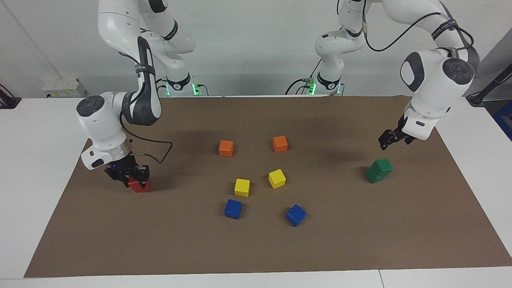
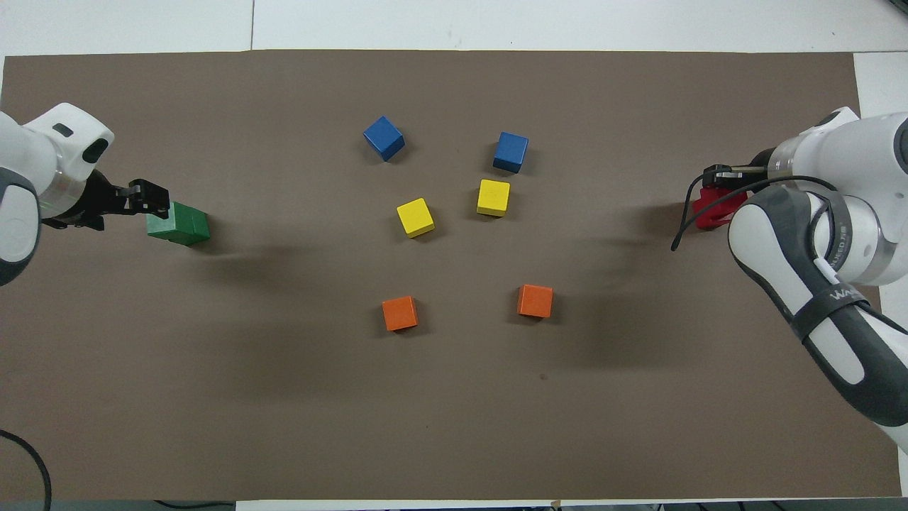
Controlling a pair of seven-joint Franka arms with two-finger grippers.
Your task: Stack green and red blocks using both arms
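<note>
The green blocks (image 1: 379, 171) stand as a slightly askew stack of two toward the left arm's end of the brown mat, also in the overhead view (image 2: 179, 224). My left gripper (image 1: 389, 141) hangs just above that stack, open and empty; from overhead (image 2: 150, 198) it overlaps the stack's edge. My right gripper (image 1: 129, 176) is down at the right arm's end, its fingers closed around a red block (image 1: 140, 186), which also shows from overhead (image 2: 709, 211). The hand hides the block's top, so I cannot tell whether a second red block is there.
In the middle of the mat (image 1: 256, 248) stand two orange cubes (image 1: 226, 148) (image 1: 280, 143), two yellow cubes (image 1: 242, 187) (image 1: 277, 178) and two blue cubes (image 1: 233, 209) (image 1: 295, 215), the blue ones farthest from the robots.
</note>
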